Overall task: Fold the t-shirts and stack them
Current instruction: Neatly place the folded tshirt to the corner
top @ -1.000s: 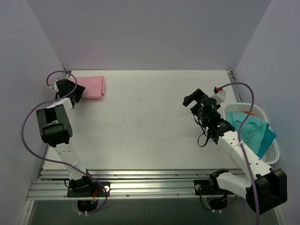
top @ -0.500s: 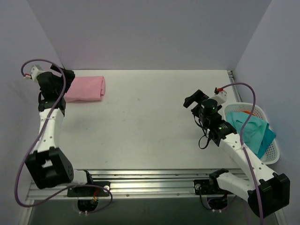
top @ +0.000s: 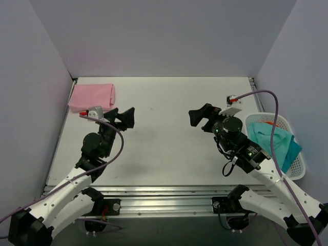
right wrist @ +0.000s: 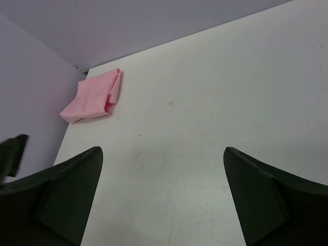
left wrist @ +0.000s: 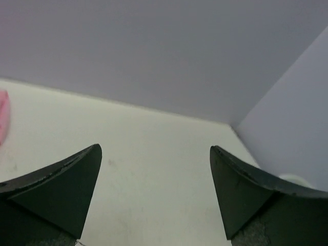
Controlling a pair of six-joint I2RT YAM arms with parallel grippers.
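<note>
Two lots of cloth show in the top view: one pink t-shirt [top: 92, 96], folded into a small rectangle, lies at about 10 o'clock on the table [top: 164, 159], tight in the far left corner; a heap of teal cloth [top: 274, 143], probably the next shirt or shirts, sits in the white basket [top: 299, 166] at about 3 o'clock, just off the table's right edge; how many pieces are in the heap cannot be told. The left gripper [top: 122, 118] hangs above the table toward 5 o'clock from the pink t-shirt, apart from it, its jaws spread wide with nothing between them; the right gripper [top: 201, 114] hangs at 9 o'clock from the basket, jaws also wide apart and empty. The cloth looks light, soft and limp; it will likely sag and drag when lifted, and a thin layer may slip out of a shallow pinch. For the teal cloth a good hold seems to be a raised fold on top of the heap, pinched deep; once it is spread, the shoulder seams or hem corners would serve, one for each gripper; the folded pink one is better left alone, since a push at one edge could open its layers.
</note>
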